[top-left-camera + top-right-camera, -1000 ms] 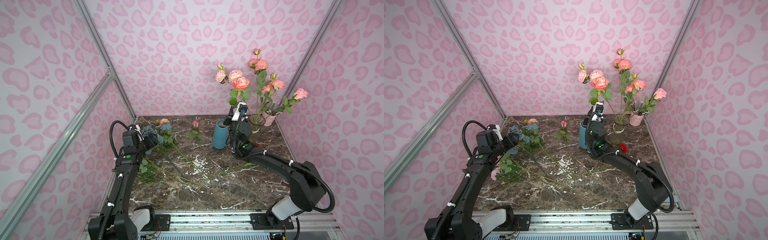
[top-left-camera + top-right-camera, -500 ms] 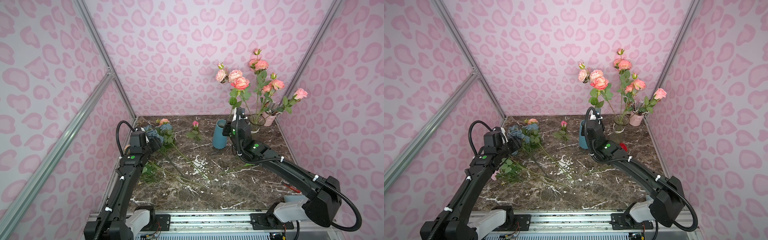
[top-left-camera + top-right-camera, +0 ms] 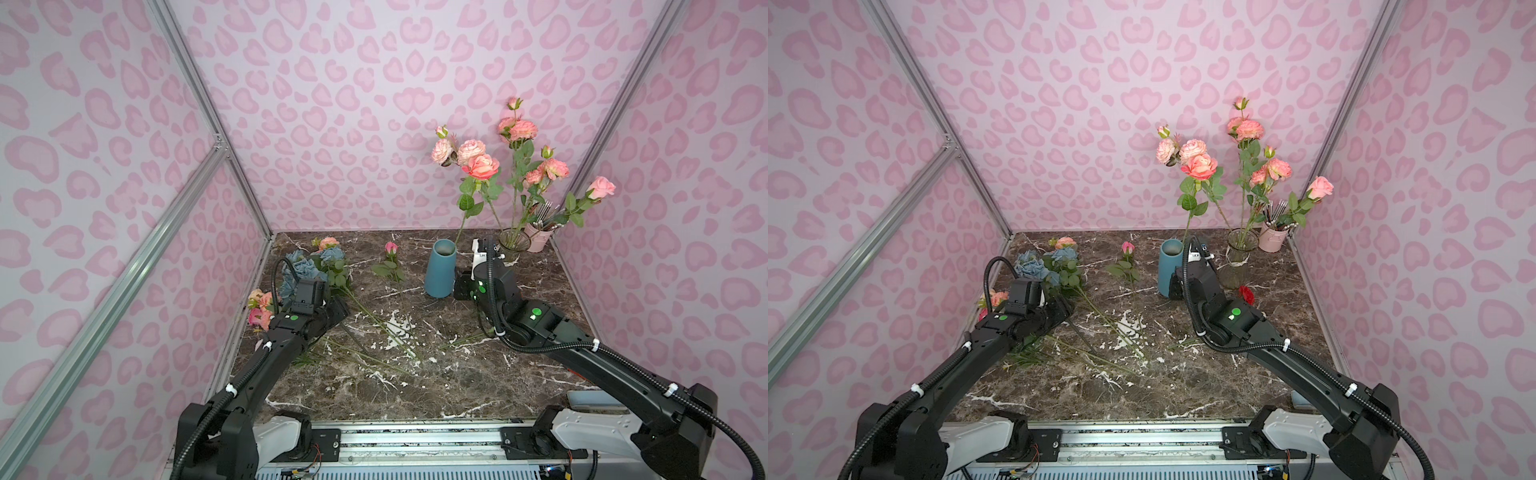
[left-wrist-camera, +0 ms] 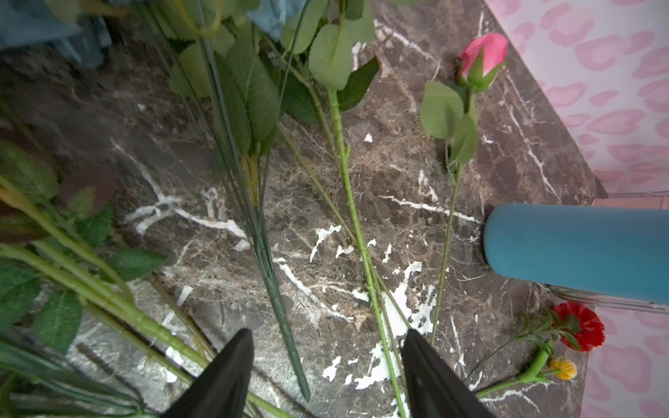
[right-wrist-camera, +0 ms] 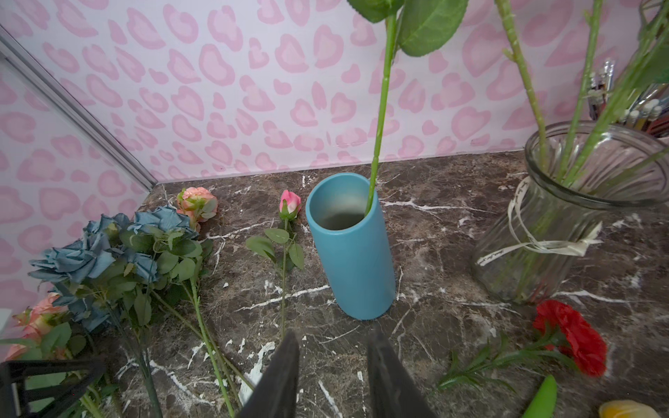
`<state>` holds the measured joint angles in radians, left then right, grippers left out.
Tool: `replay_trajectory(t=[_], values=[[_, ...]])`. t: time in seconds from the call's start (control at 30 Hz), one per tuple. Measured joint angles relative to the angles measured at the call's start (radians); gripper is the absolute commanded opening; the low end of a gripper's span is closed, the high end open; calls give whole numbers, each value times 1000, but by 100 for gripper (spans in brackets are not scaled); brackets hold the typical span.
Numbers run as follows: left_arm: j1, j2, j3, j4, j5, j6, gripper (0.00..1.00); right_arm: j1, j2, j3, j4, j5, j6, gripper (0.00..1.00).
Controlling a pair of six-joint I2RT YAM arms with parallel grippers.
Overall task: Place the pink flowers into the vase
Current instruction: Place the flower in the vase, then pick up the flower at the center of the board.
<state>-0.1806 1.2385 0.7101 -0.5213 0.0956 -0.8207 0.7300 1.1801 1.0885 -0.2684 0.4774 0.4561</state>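
Several pink flowers (image 3: 521,131) stand in the glass vase (image 3: 513,243), and a salmon rose (image 3: 480,166) has its stem in the blue vase (image 3: 440,270). A pink rosebud (image 3: 390,248) lies left of the blue vase; more pink blooms (image 3: 259,307) lie by the left wall. My left gripper (image 4: 325,347) hovers open over loose stems on the table, holding nothing. My right gripper (image 5: 335,343) is raised beside the blue vase, jaws apart with nothing between them.
A dusty-blue bunch (image 3: 299,266) with a salmon bloom (image 3: 328,242) lies at the back left. A red bloom (image 5: 572,336) and a yellow tulip (image 4: 563,367) lie near the glass vase. A pink pot (image 3: 538,237) of utensils stands in the back right corner.
My right gripper came down from beside the rose stem above the blue vase but is still well above the table. My left gripper moved from the blue bunch toward the loose stems.
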Motion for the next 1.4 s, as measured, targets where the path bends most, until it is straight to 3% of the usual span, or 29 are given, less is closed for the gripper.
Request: replay_trajectory(t=[0.83, 0.97, 1.23, 1.4], values=[[0, 328, 20, 169, -127, -95, 62, -65, -153, -104, -18, -29, 31, 35], [-1, 359, 16, 185, -147, -97, 55, -72, -169, -111, -20, -32, 35, 35], [-3, 387, 16, 223, -173, -103, 25, -77, -187, -121, -23, -47, 42, 35], [-14, 378, 19, 224, -182, -114, 13, -78, -198, -122, -27, -50, 42, 35]])
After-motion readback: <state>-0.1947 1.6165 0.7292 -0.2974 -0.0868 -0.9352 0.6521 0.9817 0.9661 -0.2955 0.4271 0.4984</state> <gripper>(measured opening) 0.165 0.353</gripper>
